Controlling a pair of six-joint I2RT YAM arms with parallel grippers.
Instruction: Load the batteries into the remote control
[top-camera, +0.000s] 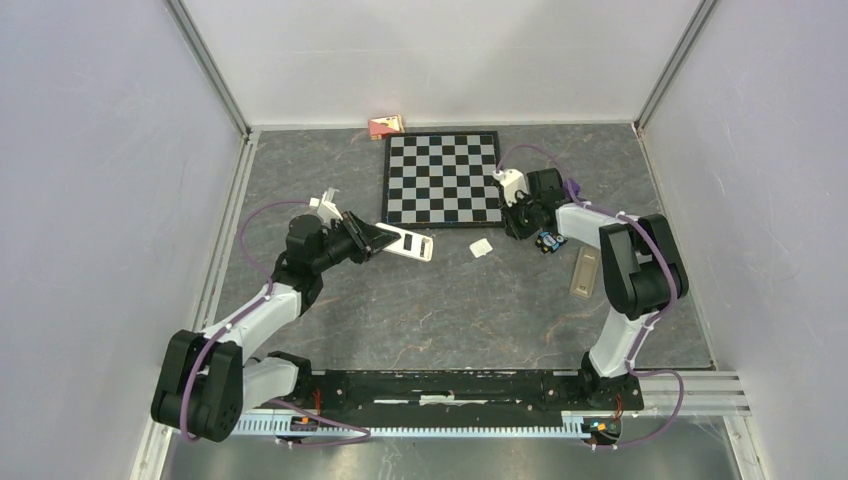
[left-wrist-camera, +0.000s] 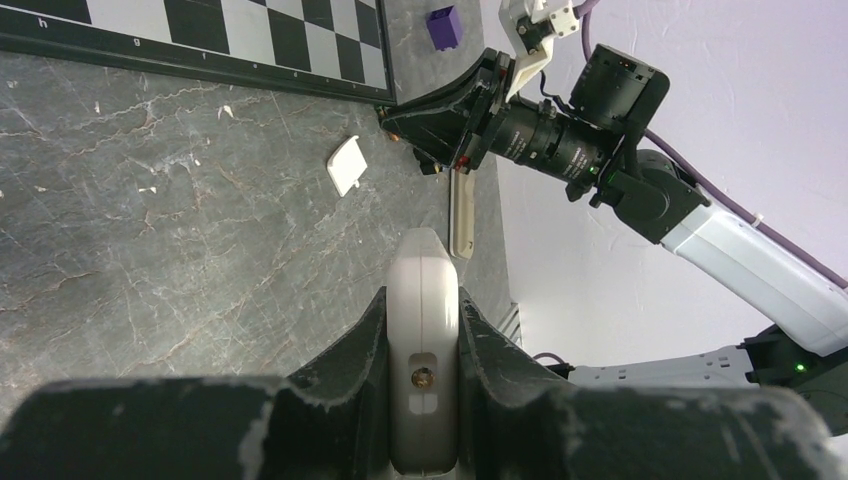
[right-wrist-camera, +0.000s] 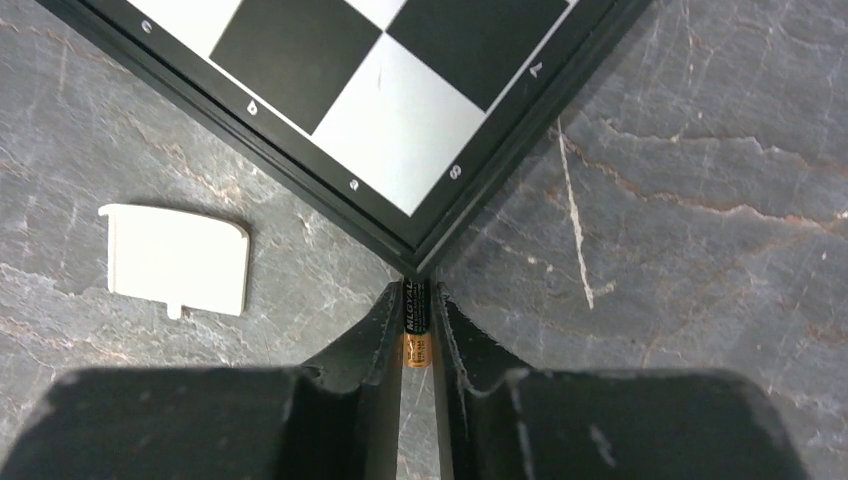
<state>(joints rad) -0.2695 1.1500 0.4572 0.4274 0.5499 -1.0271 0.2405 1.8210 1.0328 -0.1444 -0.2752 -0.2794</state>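
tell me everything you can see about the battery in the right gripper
The battery is a slim cylinder, black body with pale print and an orange band at its near end. It sits lengthwise between the right gripper's fingers, which press both sides, its far end pointing at the chessboard corner. Whether it touches the table is hidden.

The white remote control (left-wrist-camera: 423, 270), rounded at its end, sticks out of the left hand (left-wrist-camera: 423, 305), which clamps it; a dark rectangular recess faces up. One slim black battery (right-wrist-camera: 416, 330) with a copper end sits pinched in the right hand (right-wrist-camera: 417, 292), at the chessboard's (right-wrist-camera: 400, 120) corner.
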